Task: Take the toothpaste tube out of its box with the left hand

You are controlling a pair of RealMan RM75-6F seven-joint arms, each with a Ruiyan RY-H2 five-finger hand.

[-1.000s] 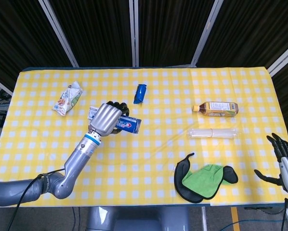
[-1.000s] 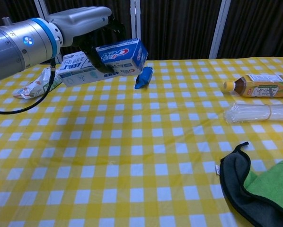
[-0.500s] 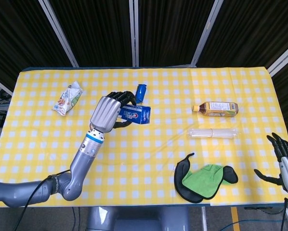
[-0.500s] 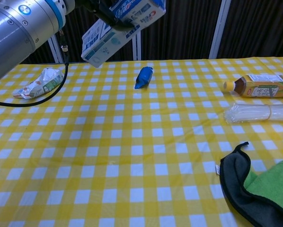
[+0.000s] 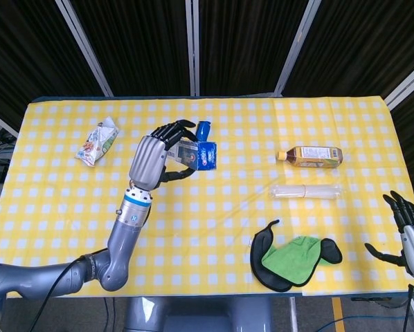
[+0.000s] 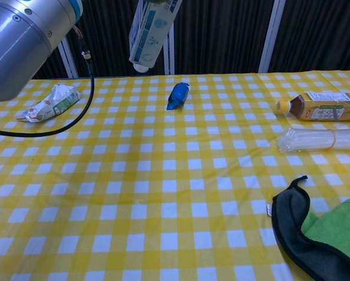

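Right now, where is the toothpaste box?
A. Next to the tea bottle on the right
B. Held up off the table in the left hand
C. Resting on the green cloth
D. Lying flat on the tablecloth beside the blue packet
B. The left hand grips the toothpaste box above the table; in the chest view the box hangs tilted, one end pointing down, well clear of the tablecloth.
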